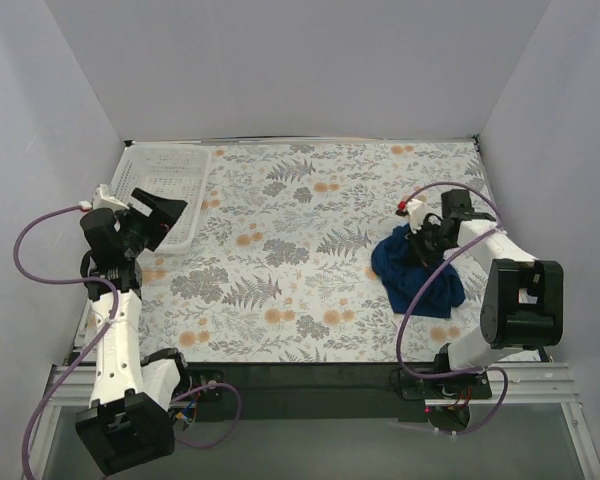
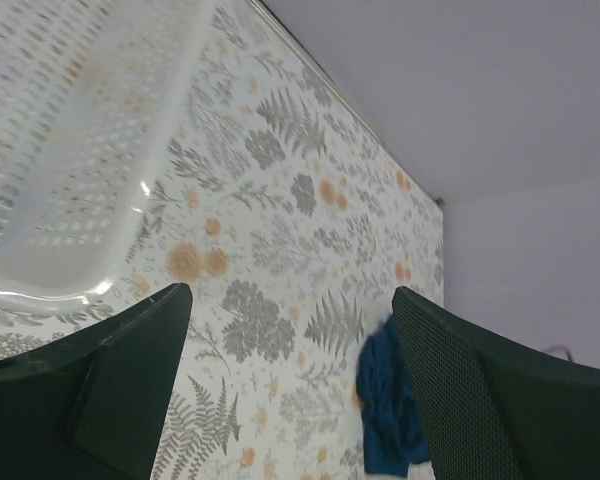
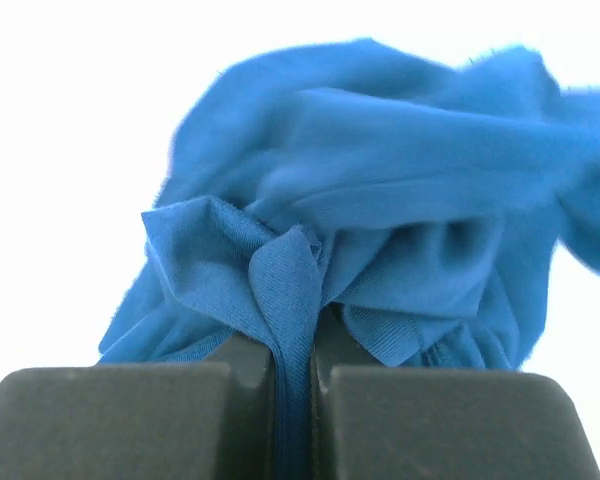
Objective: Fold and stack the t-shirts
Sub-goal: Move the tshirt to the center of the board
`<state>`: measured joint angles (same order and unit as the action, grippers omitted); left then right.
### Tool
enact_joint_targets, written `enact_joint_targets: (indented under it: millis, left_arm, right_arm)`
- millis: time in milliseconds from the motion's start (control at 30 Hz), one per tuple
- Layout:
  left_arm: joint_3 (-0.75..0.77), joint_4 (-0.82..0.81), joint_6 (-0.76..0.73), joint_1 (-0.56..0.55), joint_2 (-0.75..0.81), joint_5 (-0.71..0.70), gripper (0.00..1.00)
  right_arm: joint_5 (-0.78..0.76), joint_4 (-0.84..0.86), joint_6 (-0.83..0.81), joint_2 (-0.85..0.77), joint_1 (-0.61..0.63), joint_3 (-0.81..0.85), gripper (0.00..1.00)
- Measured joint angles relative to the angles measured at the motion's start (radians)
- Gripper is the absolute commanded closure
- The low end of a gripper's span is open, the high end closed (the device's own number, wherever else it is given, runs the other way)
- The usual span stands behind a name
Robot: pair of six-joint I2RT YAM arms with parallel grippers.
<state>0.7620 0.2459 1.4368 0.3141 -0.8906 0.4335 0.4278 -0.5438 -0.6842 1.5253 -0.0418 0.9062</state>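
Note:
A crumpled dark blue t-shirt [image 1: 415,272] lies bunched on the floral table at the right. My right gripper [image 1: 423,243] is shut on a fold of the blue t-shirt [image 3: 380,220] at its upper edge; the cloth is pinched between the two pads. My left gripper [image 1: 165,215] is open and empty, held above the table at the far left, next to the white basket [image 1: 155,190]. In the left wrist view the blue t-shirt [image 2: 385,400] shows far off between my spread fingers [image 2: 470,400].
The white perforated basket [image 2: 60,150] stands at the back left corner of the floral tablecloth [image 1: 300,250]. White walls close in the table on three sides. The right arm's cable loops over the shirt.

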Motion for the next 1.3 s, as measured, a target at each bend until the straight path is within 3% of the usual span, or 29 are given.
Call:
enact_joint_targets:
  millis: [167,300,467,767,867,900,967,1000,1067,1100,1300]
  left_arm:
    - [0.000,-0.028,-0.055,-0.072,0.002,0.129,0.25]
    - [-0.002,-0.040,-0.089,-0.093,0.026,0.190,0.24]
    - [-0.002,-0.050,-0.118,-0.132,0.035,0.257,0.24]
    - [-0.002,-0.051,-0.148,-0.162,0.017,0.310,0.24]
    - [-0.002,-0.052,-0.149,-0.168,0.014,0.314,0.25]
    - [-0.001,-0.052,-0.150,-0.171,0.011,0.315,0.25]
    - [0.000,-0.058,-0.149,-0.188,0.002,0.315,0.25]
    - [0.002,-0.059,-0.150,-0.196,-0.003,0.315,0.25]
    - [0.007,-0.063,-0.151,-0.226,-0.020,0.313,0.24]
    - [0.012,-0.063,-0.154,-0.243,-0.029,0.310,0.24]
    - [0.060,-0.044,-0.214,-0.400,-0.091,0.244,0.24]
  right_arm:
    - [0.105,-0.086,0.052,0.043,0.266,0.221,0.99]
    - [0.161,-0.110,0.119,0.139,0.415,0.532,0.99]
    - [0.198,-0.113,0.152,0.256,0.480,0.810,0.99]
    - [0.175,-0.128,0.192,0.268,0.541,0.921,0.99]
    - [0.136,-0.094,0.185,0.235,0.541,0.824,0.84]
    - [0.128,-0.085,0.185,0.227,0.541,0.779,0.60]
    - [0.111,-0.072,0.190,0.229,0.541,0.678,0.34]
    - [0.101,-0.071,0.187,0.236,0.542,0.649,0.16]
    - [0.072,-0.076,0.188,0.278,0.548,0.610,0.11]
    - [0.053,-0.075,0.190,0.298,0.550,0.604,0.02]
    - [-0.034,-0.060,0.180,0.244,0.518,0.588,0.02]
